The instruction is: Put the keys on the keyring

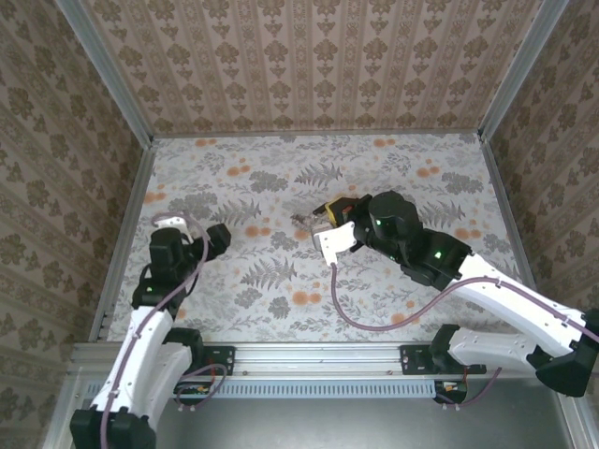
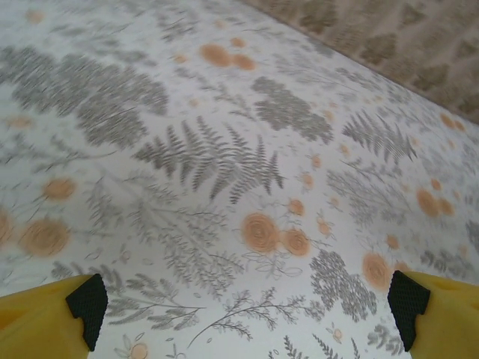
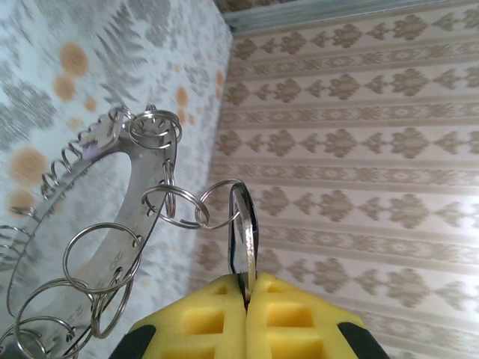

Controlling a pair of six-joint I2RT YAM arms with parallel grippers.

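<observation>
At the left, the left gripper (image 2: 247,303) is spread wide with nothing between its pads, tipped down over the bare table (image 2: 224,149). The top view places it (image 1: 220,236) well apart from the work, its arm folded close to its base. Toward the middle, the keyring (image 3: 146,172) is a flat grey hoop fringed with small wire loops (image 3: 172,206), tilted, to the left of the right fingertips. I cannot tell whether its lower edge rests on the table. Right of it, the right gripper (image 3: 245,288) is closed tight on what looks like the key (image 3: 243,232), seen edge-on and pointing straight out from the fingers toward the wall (image 3: 359,149). A loop seems to link it to the hoop. The right arm reaches out long to mid-table and is clearly the nearer one; the left would have to cross rightward to steady the hoop (image 1: 303,219).
</observation>
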